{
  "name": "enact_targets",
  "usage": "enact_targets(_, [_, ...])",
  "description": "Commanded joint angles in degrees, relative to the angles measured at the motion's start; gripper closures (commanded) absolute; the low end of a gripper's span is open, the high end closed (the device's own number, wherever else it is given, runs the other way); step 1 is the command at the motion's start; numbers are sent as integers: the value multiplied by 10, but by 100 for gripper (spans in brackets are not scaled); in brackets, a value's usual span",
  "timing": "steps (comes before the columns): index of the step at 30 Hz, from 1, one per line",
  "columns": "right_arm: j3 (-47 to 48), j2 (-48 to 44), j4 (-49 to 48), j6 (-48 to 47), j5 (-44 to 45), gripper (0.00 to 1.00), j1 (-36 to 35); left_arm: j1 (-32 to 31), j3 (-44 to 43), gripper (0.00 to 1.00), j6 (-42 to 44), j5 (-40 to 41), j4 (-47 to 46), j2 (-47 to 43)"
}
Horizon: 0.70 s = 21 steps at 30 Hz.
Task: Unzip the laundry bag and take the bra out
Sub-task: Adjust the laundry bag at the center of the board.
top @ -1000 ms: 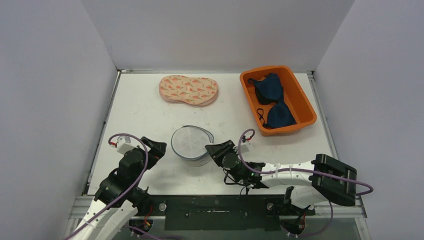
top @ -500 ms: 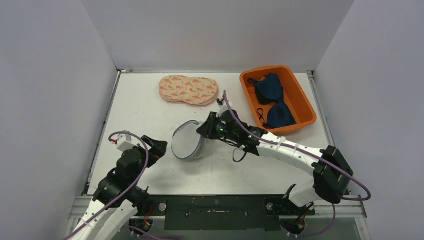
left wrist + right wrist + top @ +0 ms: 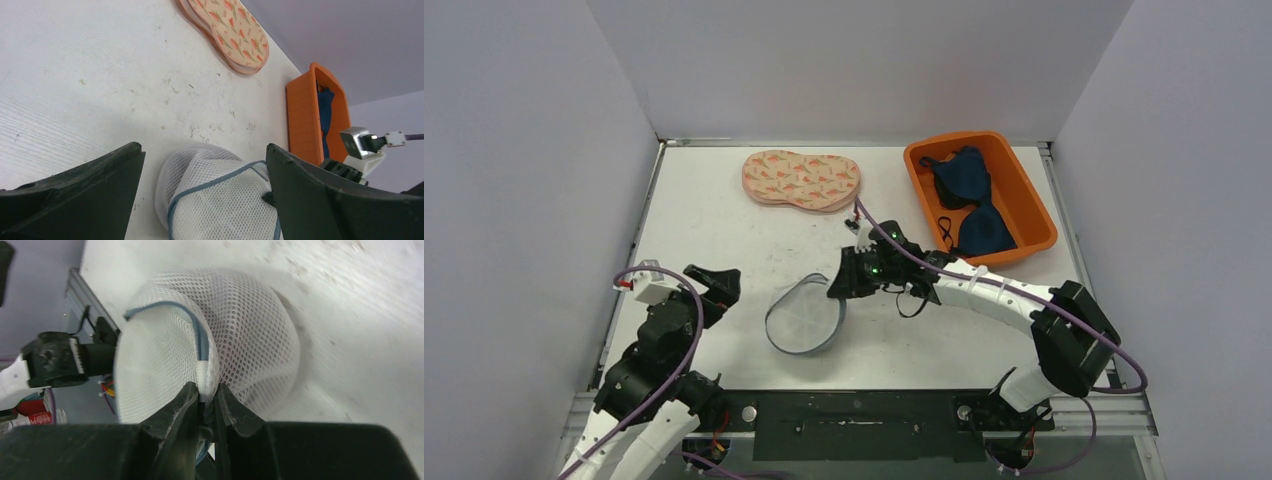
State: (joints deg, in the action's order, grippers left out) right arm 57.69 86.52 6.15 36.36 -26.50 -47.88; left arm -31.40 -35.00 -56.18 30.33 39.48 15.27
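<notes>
One white worktop (image 3: 714, 210), carrying all listed below. One orange bin (image 3: 1036, 212), far right corner, holding one dark blue bra (image 3: 969, 180). One pink patterned pad (image 3: 802, 180), far centre, lying flat. One white mesh laundry bag (image 3: 804, 318) with blue trim, near centre, tilted, well apart from the bin. My right fingers (image 3: 839, 287) are pressed together, pinching its mesh by the trim. My left fingers (image 3: 714, 282) are spread wide, just left of the bag and apart from it.

The laundry bag (image 3: 804, 318) — cropped at the left wrist view's bottom edge — shows nothing readable through its mesh.
</notes>
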Motion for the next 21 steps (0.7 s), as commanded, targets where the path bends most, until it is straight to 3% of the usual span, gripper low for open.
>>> enact_targets(1, [-75,-54,-57,24,-53,95,51,2,25,9,0,-28,-32,17])
enact_targets(9, [-115,-99,-14,-13,-28,95,87,2,54,9,-2,-77,-76,57])
enact_targets(10, [-112,-106,-1,-19,-13,90,87,2,58,9,-2,-84,-83,59])
enact_targets(13, [-99,-136,31,-36,20,53,85,2,66,9,-3,-97,-91,62])
enact_targets(15, [-73,-152,75,-55,52,37,76,2,66,9,-5,-96,-88,64])
enact_targets(19, [21,-162,189,-107,214,24,-7,2,61,9,-9,-77,-66,63])
enact_targets(21, [83,-153,238,-133,321,23,-98,2,56,9,-14,-63,-49,63])
